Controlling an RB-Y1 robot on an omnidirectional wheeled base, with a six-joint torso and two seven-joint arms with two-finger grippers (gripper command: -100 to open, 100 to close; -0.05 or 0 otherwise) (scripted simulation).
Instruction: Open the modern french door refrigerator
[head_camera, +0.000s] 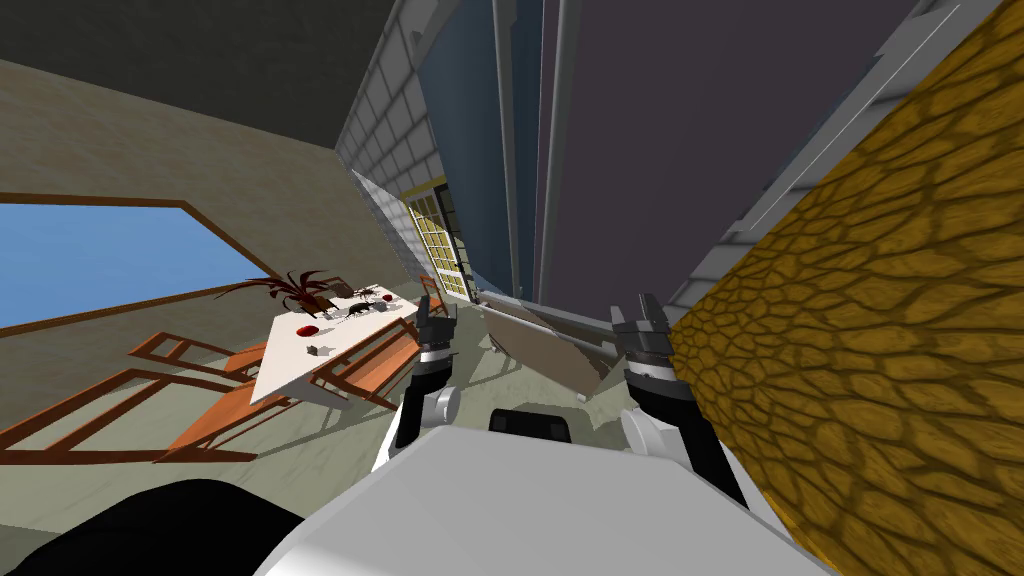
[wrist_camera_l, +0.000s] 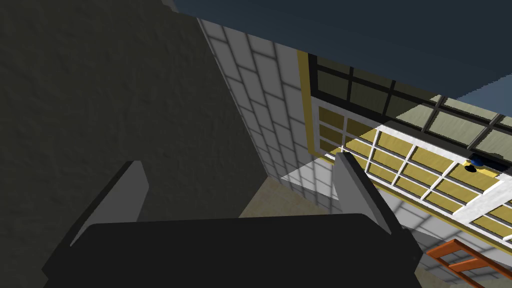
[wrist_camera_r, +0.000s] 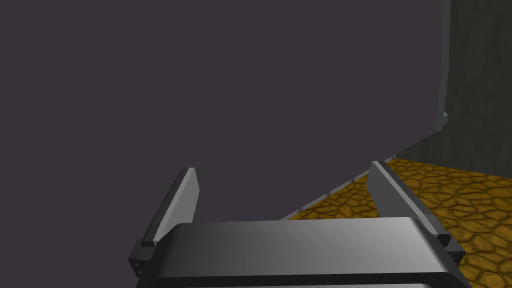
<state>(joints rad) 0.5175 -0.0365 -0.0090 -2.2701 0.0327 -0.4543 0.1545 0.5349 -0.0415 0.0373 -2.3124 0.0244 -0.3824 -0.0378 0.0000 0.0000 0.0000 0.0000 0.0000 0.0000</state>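
Refrigerator (head_camera: 640, 130): tall dark grey front filling the upper middle and upper right of the head view, straight ahead of both arms; a blue-grey door panel (head_camera: 470, 130) stands on its left half
Handles (head_camera: 553, 140): two long pale bars side by side down the upper middle, where the two panels meet
Right gripper (head_camera: 640, 318): lower middle of the head view, just right of centre, low before the dark grey door; its fingers (wrist_camera_r: 180, 205) are spread apart and grasp nothing, with the flat dark grey door behind them
Left gripper (head_camera: 432, 322): lower middle, just left of centre, under the blue-grey panel; its fingers (wrist_camera_l: 125, 200) are also spread and grasp nothing
Yellow stone-patterned surface (head_camera: 880, 300): whole right side of the head view, close beside the right arm
Lattice door (head_camera: 440, 240): white bars with yellow panes, left of the refrigerator, beside a white tiled wall (head_camera: 385, 140)
Table (head_camera: 285, 360): white top, middle left, bearing a dark red plant (head_camera: 300, 290) and small items
Chairs (head_camera: 215, 415): orange-brown, around the table
Window (head_camera: 90, 260): blue, far left
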